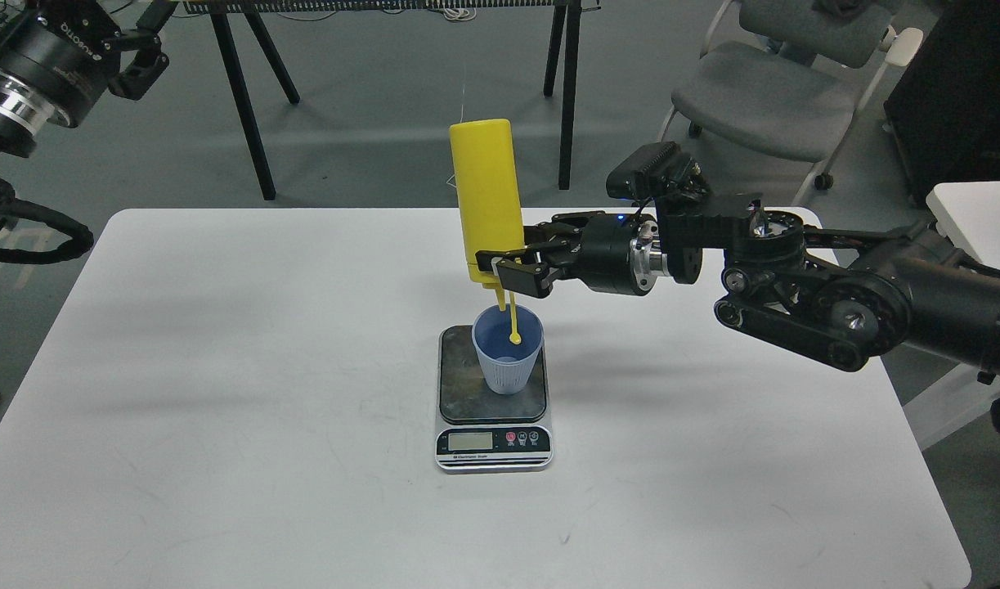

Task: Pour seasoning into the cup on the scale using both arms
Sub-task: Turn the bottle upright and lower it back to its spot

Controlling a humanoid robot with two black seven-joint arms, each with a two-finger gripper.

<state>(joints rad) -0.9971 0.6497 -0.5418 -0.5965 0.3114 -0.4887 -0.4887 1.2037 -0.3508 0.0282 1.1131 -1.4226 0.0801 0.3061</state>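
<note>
Grey floor, black trestle legs and a grey chair [782, 90] fill the room behind my white bench [221, 368]. Near the middle of it sits the scale [493, 397], display toward me, with the light blue cup [508, 350] upright on its dark platform.

My right pincer [516, 268] is clamped on the seasoning [487, 200] low on its body, near the nozzle end. The yellow bottle is turned upside down, nearly vertical, directly above the cup. Its nozzle points into the mouth, and the small cap dangles on its tether inside the rim.

My left pincer [140, 61] is raised at the top left corner, well apart from everything, fingers spread and holding nothing.

Risks, as I judge them: the grip is far from the bottle's raised base, so the bottle could pivot or slip between my fingers. The dangling cap might catch the rim and nudge the cup — a light tumbler tips easily. Squeezing too hard could overshoot the weight; I cannot read the display from here.
</note>
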